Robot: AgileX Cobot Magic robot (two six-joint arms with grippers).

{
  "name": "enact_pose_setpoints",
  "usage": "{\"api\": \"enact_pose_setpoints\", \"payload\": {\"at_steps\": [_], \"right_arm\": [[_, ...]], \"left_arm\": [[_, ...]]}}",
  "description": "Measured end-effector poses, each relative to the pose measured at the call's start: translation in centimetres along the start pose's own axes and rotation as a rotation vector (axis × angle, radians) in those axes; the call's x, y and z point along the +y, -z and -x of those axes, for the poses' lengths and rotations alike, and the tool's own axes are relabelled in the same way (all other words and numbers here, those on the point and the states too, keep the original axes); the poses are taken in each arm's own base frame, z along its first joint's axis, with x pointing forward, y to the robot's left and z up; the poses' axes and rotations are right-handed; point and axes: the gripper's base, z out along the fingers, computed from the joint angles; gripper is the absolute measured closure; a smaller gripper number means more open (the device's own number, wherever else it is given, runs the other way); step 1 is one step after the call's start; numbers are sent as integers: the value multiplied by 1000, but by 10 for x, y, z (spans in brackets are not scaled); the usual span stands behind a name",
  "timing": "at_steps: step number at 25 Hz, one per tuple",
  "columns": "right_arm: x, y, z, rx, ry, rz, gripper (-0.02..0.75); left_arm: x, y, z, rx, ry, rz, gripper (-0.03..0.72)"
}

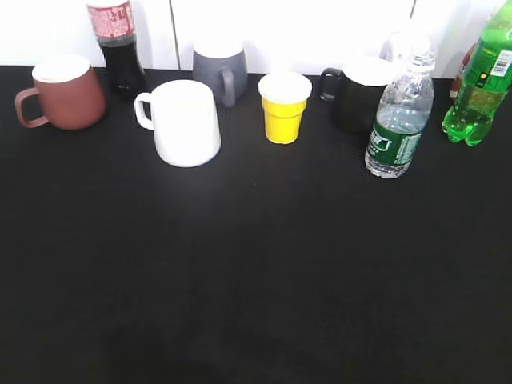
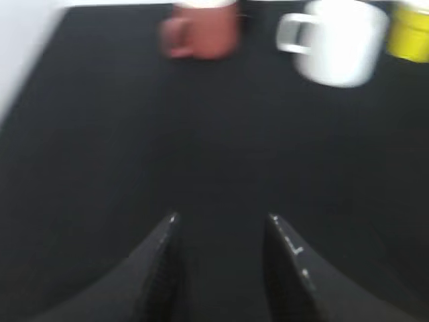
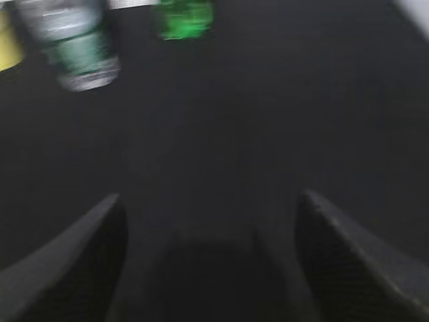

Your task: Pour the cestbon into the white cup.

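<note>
A row of drinks lines the far edge of a black table (image 1: 256, 280), and neither of my arms shows in the exterior view.

The cestbon (image 1: 400, 112) stands upright toward 2 o'clock on the table, clear and ribbed, its dark green label band carrying a small white mark too fine to read. Just behind it at its 10 o'clock sits a black mug (image 1: 356, 94). At its 3 o'clock stands a bright green soda bottle (image 1: 482, 84) with a barcode patch on its label; the lettering is unreadable. The white cup (image 1: 186, 122) sits upright toward 11 o'clock, handle turned left, well apart from the water bottle, with a small yellow cup (image 1: 285, 106) between them. Behind the white cup are a grey mug (image 1: 221, 70) and a dark cola bottle (image 1: 118, 46) with a red label, its script blurred; a reddish-brown mug (image 1: 64, 91) stands at far left.

My left claw (image 2: 222, 231) hangs high over bare tabletop, fingers parted and holding nothing, the white cup at its 1 o'clock. My right claw (image 3: 211, 208) hangs likewise, spread wide and empty, the cestbon blurred at its 11 o'clock and well apart from it.
</note>
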Motion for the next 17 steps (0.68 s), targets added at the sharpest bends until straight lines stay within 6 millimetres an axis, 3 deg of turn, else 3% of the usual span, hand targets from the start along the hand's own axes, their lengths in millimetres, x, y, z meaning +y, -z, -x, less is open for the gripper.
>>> {"api": "enact_pose_setpoints", "payload": {"at_steps": [17], "right_arm": [[0,0,0,-5,-7,-15,146]], "left_arm": [[0,0,0,-2,22,49,376]]}}
